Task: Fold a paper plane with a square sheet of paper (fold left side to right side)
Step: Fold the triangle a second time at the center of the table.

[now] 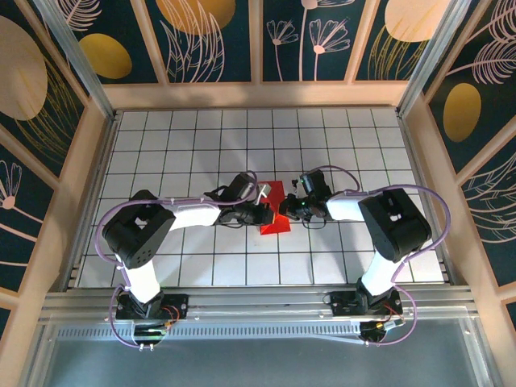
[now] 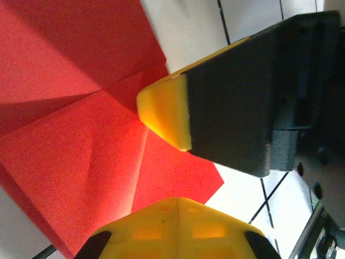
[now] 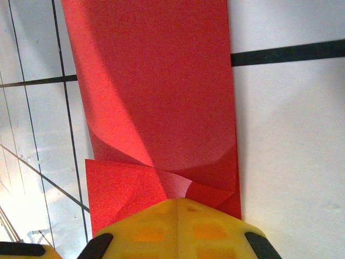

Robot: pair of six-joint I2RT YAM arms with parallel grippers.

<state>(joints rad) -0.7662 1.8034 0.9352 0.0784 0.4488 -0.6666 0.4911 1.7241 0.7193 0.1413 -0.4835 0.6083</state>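
The square sheet of paper (image 1: 279, 225) is bright red and lies on the white grid table as a narrow, creased strip rather than a pointed paper plane. In the right wrist view the sheet (image 3: 156, 81) runs away from my fingers, with small folded flaps at its near end. My right gripper (image 3: 178, 200) is shut, its tip resting on those flaps. My left gripper (image 2: 178, 198) is also shut, its tip over the sheet (image 2: 64, 162) from the other side. The right gripper's yellow fingertip (image 2: 164, 110) is close in front of it. From above, the left gripper (image 1: 264, 213) and right gripper (image 1: 288, 207) meet at the sheet.
The white tiled table (image 1: 193, 137) is boxed in by wooden side walls (image 1: 93, 161) and a back wall. Both arms reach inward from their bases at the near edge, with purple cables looping above them.
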